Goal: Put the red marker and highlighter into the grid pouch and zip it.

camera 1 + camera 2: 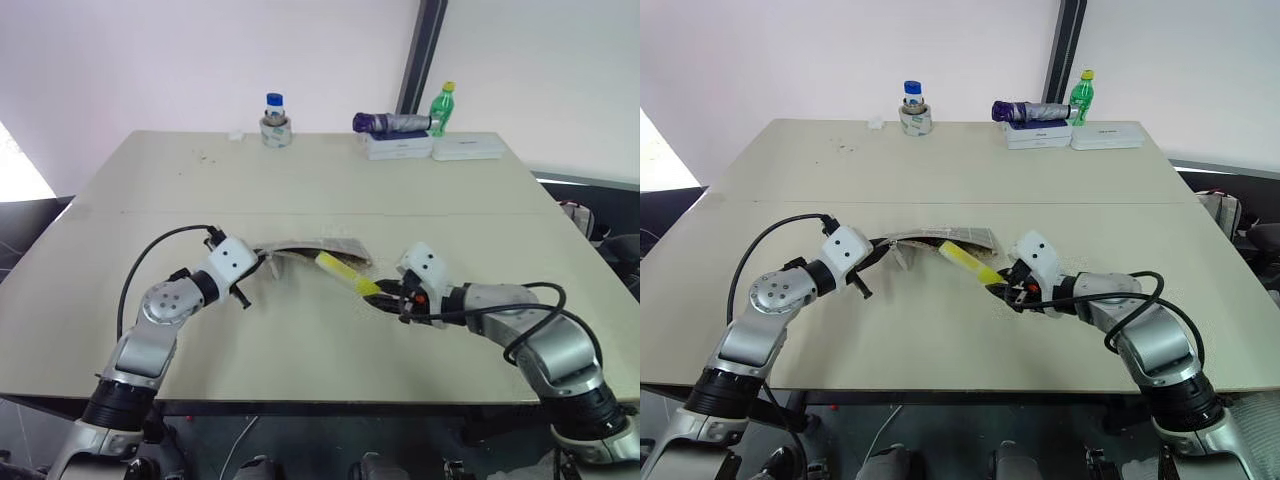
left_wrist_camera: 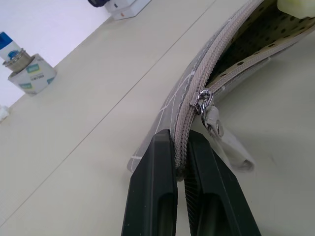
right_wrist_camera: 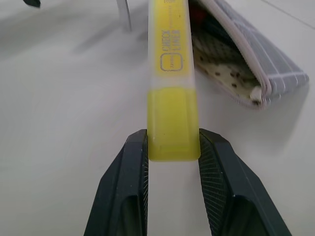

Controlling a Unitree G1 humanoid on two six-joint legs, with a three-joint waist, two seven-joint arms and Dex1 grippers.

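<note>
Your right tool (image 3: 172, 147) has its two fingers pressed on the sides of the highlighter (image 3: 172, 98), near its yellow end. It grips that end tight. The rest of the highlighter sticks out ahead of the tool, up off the worktop (image 1: 300, 190), and its far end reaches into the open mouth of the pouch (image 1: 315, 248).

Your left tool (image 2: 179, 147) is squeezed shut on the edge of the pouch, right on the zipper strip. The metal zip pull (image 2: 203, 102) sits just past the fingertips, with its small tab hanging down. From there the zipper is open, and you can see the spotted lining inside.

The pouch lies near the middle of the worktop, between your two tools. Its left end is pinched in the left tool and its mouth faces the right tool. In the right wrist view, something red shows just inside the mouth, but you cannot tell what it is.

Far back on the worktop stand a small jar (image 1: 276, 128) with a blue lid, a green bottle (image 1: 442, 108), two white boxes (image 1: 400, 146) and a folded purple umbrella (image 1: 392, 123).
</note>
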